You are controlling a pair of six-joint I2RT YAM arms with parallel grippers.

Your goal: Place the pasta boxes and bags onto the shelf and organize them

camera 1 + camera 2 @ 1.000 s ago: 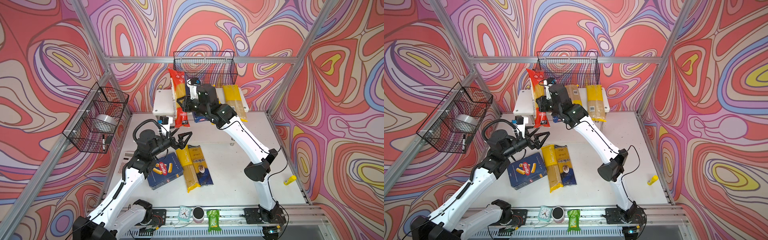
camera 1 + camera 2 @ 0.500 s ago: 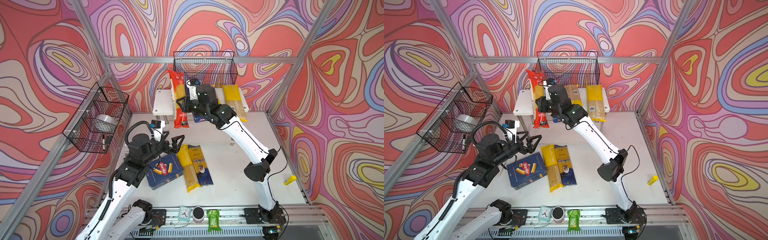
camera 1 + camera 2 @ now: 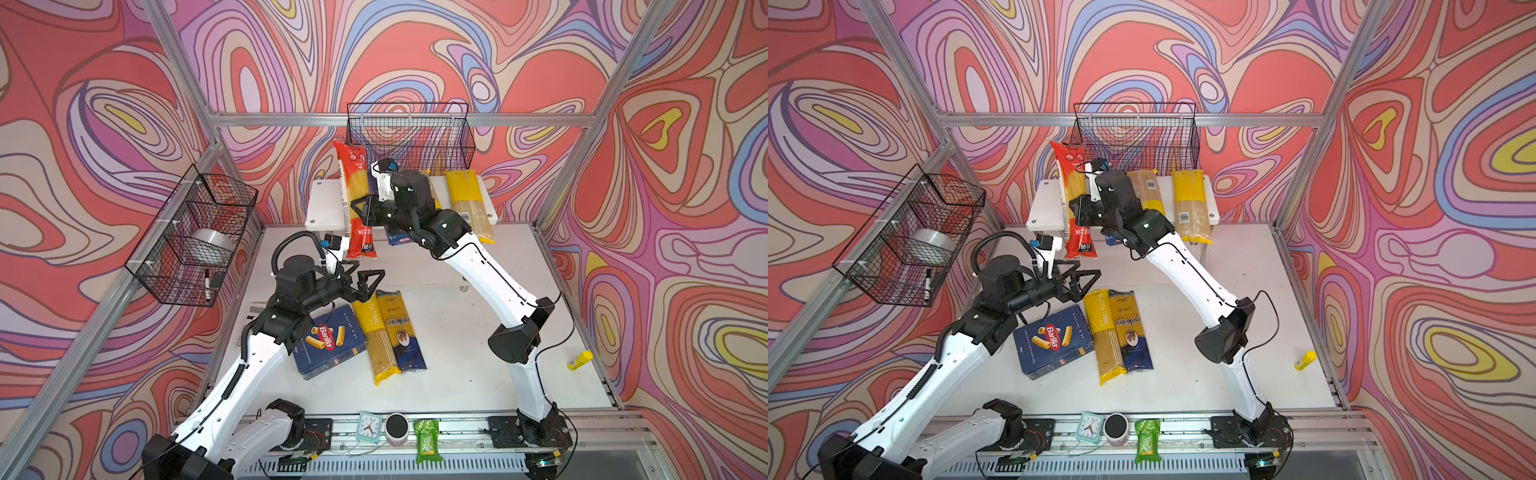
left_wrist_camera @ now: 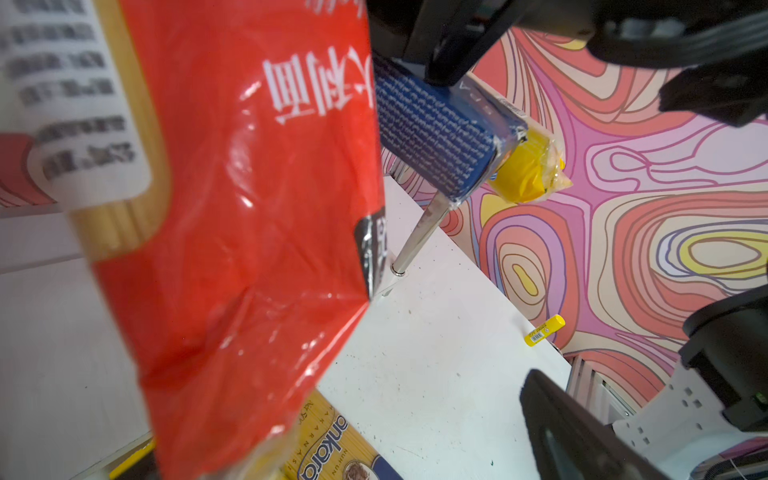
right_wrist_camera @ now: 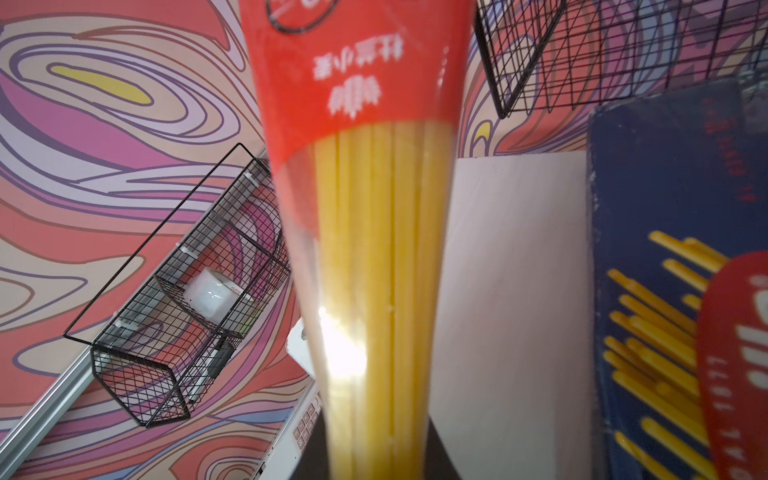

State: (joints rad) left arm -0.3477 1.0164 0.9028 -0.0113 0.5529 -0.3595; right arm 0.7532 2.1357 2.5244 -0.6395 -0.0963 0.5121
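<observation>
right claw (image 3: 360, 212) clamped on red bag (image 3: 355, 183), shelf (image 3: 323, 205) board beneath it. left claw (image 3: 363, 277) apart, empty, red bag's lower end near its tips.

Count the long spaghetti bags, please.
5: red bag in the right gripper; two yellow-and-clear bags on the shelf; yellow Pastatime bag and blue-gold bag on the table. The shelf's lower tier is mostly hidden.

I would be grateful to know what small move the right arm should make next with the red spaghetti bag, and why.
Probably lower the red bag flat onto the bare left part of the shelf. The right gripper is shut on it, holding it tilted above that spot; the Barilla box and two yellow bags fill the rest.
</observation>
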